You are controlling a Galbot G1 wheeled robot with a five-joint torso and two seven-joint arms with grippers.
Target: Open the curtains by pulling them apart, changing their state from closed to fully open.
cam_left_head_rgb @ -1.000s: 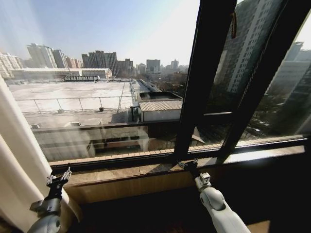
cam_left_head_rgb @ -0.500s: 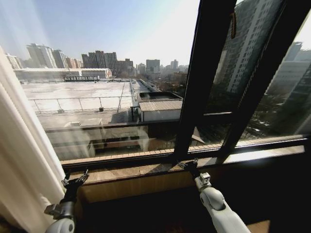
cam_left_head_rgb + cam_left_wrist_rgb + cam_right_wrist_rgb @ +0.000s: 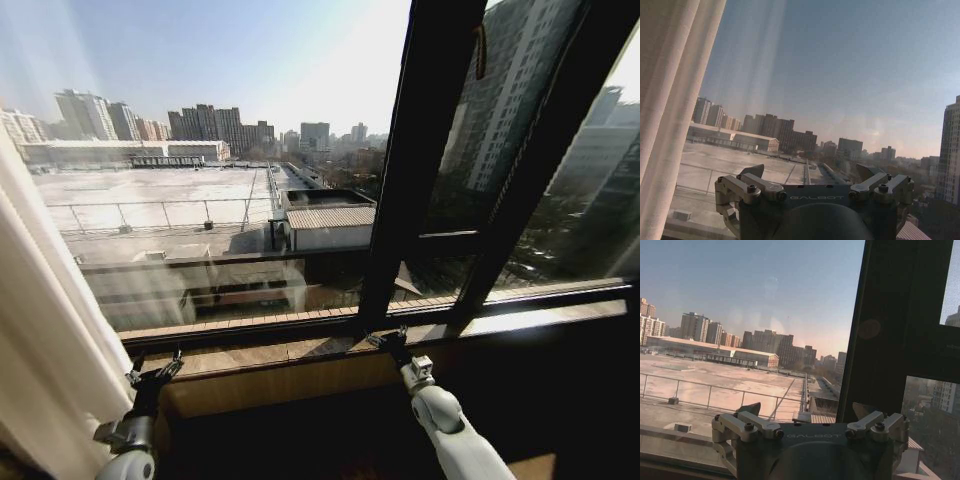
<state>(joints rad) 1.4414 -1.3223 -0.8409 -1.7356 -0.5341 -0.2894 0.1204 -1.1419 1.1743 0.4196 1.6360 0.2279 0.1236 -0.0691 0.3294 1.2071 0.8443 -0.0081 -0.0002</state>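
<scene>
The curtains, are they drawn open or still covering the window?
Open, as far as shown: the curtains are bunched at the left edge and the window glass is uncovered. The left gripper, open, hangs beside the fabric.

curtains (image 3: 40, 330): cream, vertical pleats | window frame (image 3: 425, 160): dark brown

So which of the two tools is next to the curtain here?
The left tool, low at the window sill, with the sheer white curtain just beside it, apparently not gripped. The right tool sits by the dark window frame, away from the curtain.
</scene>
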